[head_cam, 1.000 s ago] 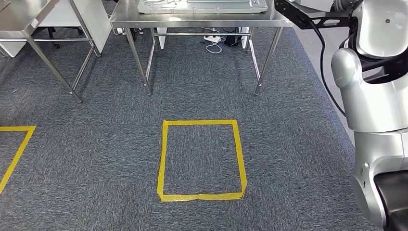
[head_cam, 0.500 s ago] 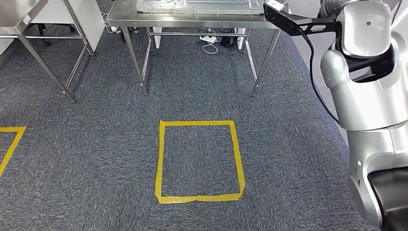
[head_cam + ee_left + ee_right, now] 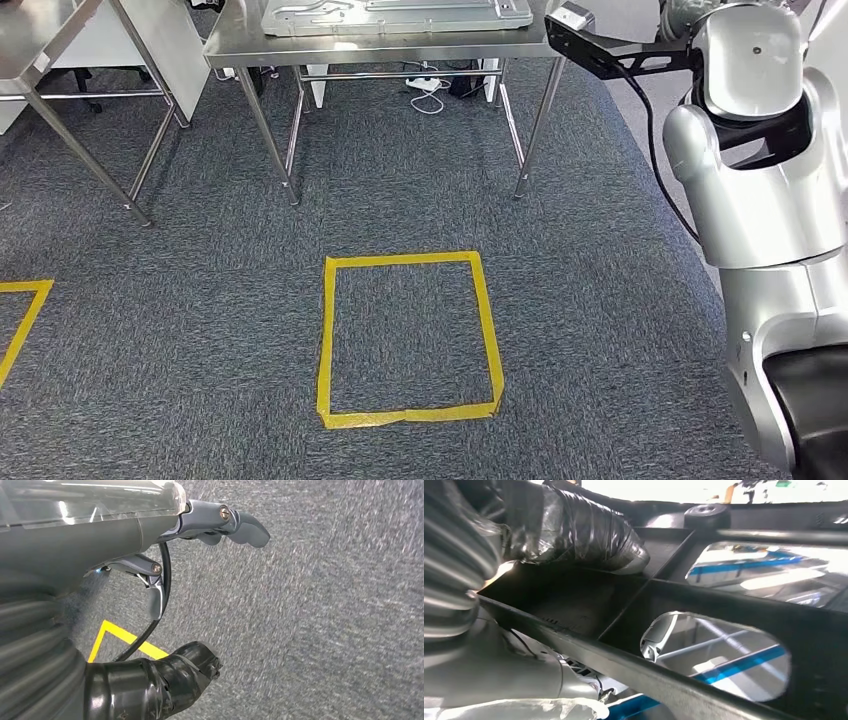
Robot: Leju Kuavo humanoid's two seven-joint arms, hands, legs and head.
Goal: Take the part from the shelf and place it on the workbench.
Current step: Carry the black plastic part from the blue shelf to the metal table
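Grey carpet (image 3: 600, 300) around yellow tape square (image 3: 410, 340)

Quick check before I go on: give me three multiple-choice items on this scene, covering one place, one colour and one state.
1. Where is the full taped square?
A. On the workbench top
B. On the carpet in front of the workbench
C. On a wall

2. What colour is its tape?
A. Yellow
B. Red
C. White

3. What is the left hand holding?
A. A cable
B. A metal tray
C. Nothing

Key:
1. B: the yellow tape square lies on the grey carpet, on the near side of the stainless steel workbench.
2. A: the tape is plainly yellow.
3. C: the left hand hangs over the carpet with its fingers around nothing.
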